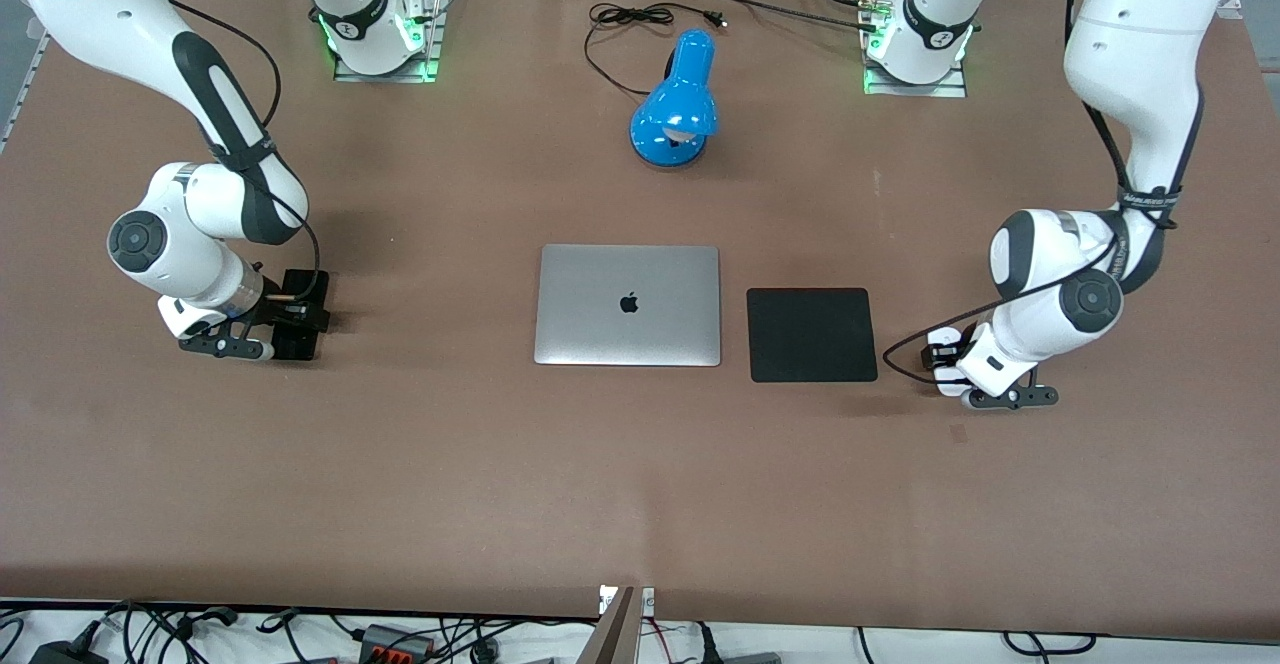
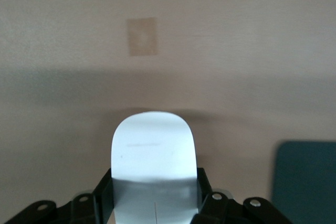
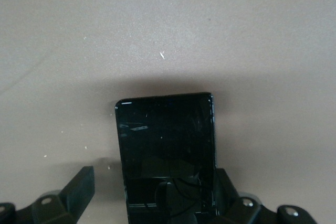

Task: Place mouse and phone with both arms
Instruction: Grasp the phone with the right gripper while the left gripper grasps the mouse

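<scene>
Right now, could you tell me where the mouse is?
The mouse sits between the left tool's fingers at the left arm's end of the table, beside the black mouse pad.

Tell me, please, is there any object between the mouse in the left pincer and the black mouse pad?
Nothing visible. The left pincer holds the mouse just off the edge of the mouse pad toward the left arm's end, with only bare table between them. The right pincer is open over the phone toward the right arm's end.
</scene>
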Controlling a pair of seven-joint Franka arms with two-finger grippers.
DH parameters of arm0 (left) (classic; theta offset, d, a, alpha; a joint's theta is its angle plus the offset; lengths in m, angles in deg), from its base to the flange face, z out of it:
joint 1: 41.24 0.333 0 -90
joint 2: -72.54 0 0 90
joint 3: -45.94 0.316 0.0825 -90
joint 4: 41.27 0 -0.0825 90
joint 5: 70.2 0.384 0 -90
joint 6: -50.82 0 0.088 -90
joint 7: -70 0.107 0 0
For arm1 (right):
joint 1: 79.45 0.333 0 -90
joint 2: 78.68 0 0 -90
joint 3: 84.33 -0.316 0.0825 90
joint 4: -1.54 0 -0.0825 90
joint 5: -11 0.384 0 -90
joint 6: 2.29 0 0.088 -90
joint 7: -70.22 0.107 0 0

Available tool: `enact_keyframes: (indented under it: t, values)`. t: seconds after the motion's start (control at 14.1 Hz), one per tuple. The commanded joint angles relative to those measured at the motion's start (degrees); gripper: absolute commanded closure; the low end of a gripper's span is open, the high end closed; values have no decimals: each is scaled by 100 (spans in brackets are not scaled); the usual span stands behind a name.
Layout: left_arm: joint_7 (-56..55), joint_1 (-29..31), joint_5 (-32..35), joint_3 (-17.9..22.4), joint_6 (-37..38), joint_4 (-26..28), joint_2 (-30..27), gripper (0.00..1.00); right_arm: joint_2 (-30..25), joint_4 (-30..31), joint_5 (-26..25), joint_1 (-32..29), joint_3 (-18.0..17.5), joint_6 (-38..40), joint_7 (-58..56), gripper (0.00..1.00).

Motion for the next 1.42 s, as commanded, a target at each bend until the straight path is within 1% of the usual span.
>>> enact_keyframes:
  t: [0.0, 0.14, 0.28, 0.43, 0.5, 0.64, 0.78, 0.85, 1.06, 1.13, 1.28, 1.35]
  values:
    - [-210, -346, 82, -61, 1026, -524, -295, 48, -22, 78, -55, -15, 13, -113, -113, 0]
    - [-840, -688, 82, -183, 1135, -509, -392, 48, 4, 86, -55, -24, 13, -113, -113, 0]
    - [-1430, -1179, 100, -219, 1117, -482, -384, 48, 74, 86, -55, -24, 13, -121, -113, 0]
    - [-1844, -1628, 126, -210, 1030, -439, -183, 48, 101, 86, -55, -24, 13, -122, -113, 0]
    - [-1906, -1735, 126, -202, 881, -438, -77, 48, 101, 86, -55, -24, 13, -122, -122, 0]
    - [-1916, -1745, 126, -202, 408, -229, 55, 48, 101, 86, -55, -33, 21, -122, -139, 0]
    - [-1916, -1736, 187, -175, -329, 158, 99, 48, 75, 86, -55, -50, 30, -104, -244, 0]
    - [-1916, -1736, 205, -158, -464, 194, 143, 48, 83, 86, -55, -51, 74, -104, -288, 0]
    - [-1907, -1744, 214, -149, -526, 264, 196, 48, 84, 86, -55, -51, 109, -104, -324, 0]
    - [-1907, -1744, 214, -149, -526, 265, 214, 46, 84, 86, -55, -51, 109, -104, -324, 0]
    - [-1907, -1718, 214, -149, -518, 274, 223, 30, 92, 86, -55, -51, 109, -104, -333, 0]
    - [-1907, -1718, 214, -149, -518, 274, 223, 12, 92, 86, -55, -51, 109, -104, -324, 0]
